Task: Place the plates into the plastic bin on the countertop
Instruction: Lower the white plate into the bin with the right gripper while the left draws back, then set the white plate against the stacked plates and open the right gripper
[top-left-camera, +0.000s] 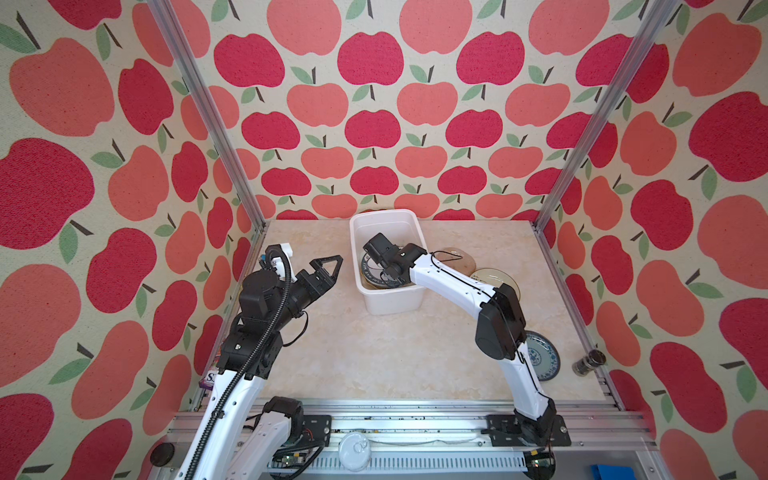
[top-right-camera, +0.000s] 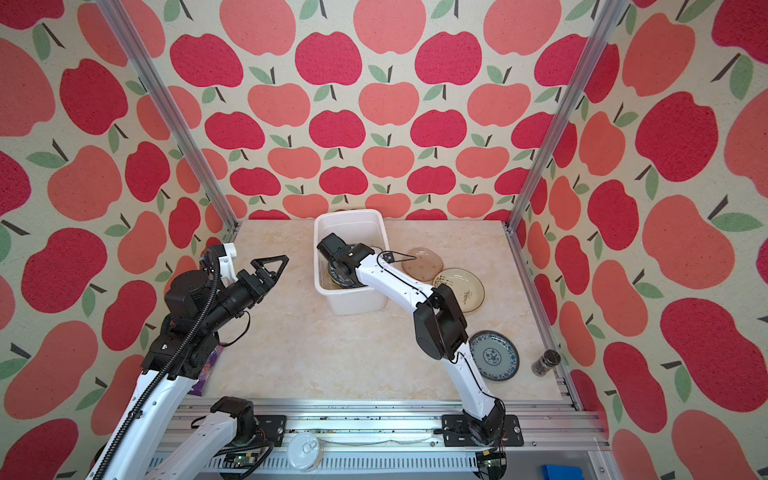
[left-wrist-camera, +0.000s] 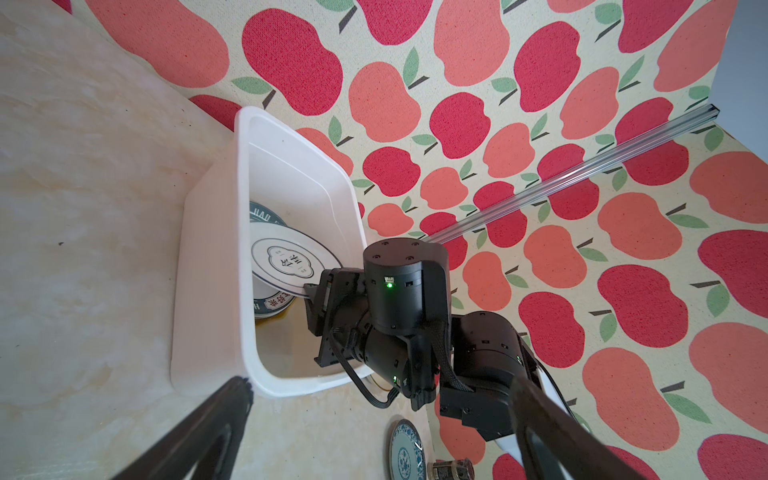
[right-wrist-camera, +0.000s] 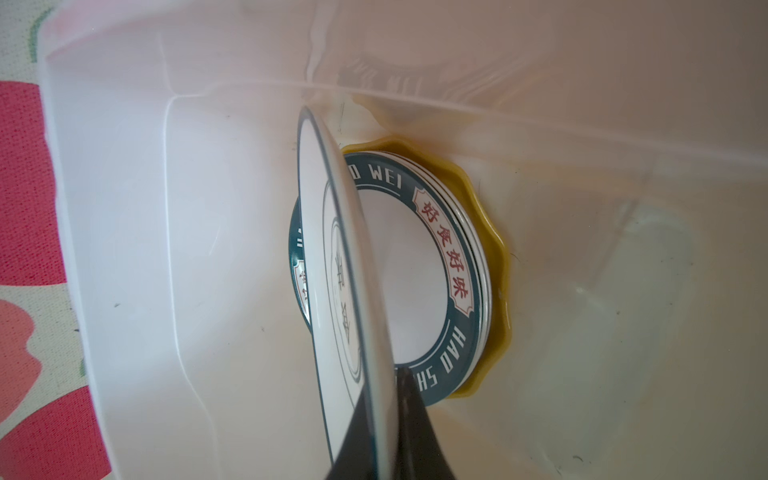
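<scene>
White plate (right-wrist-camera: 320, 257) in tool (left-wrist-camera: 309, 291), "HAO WEI" plate (right-wrist-camera: 415, 266)

White bin (left-wrist-camera: 208, 291), teal-rimmed lettered plate (right-wrist-camera: 453, 232), seemingly yellow scalloped plate (right-wrist-camera: 500, 253).

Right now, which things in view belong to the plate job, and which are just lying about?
Job: plastic bin, stacked plates inside, white plate in right gripper, brown plate, cream plate, blue-patterned plate.
Lying about: dark jar, white lid, purple packet.
</scene>
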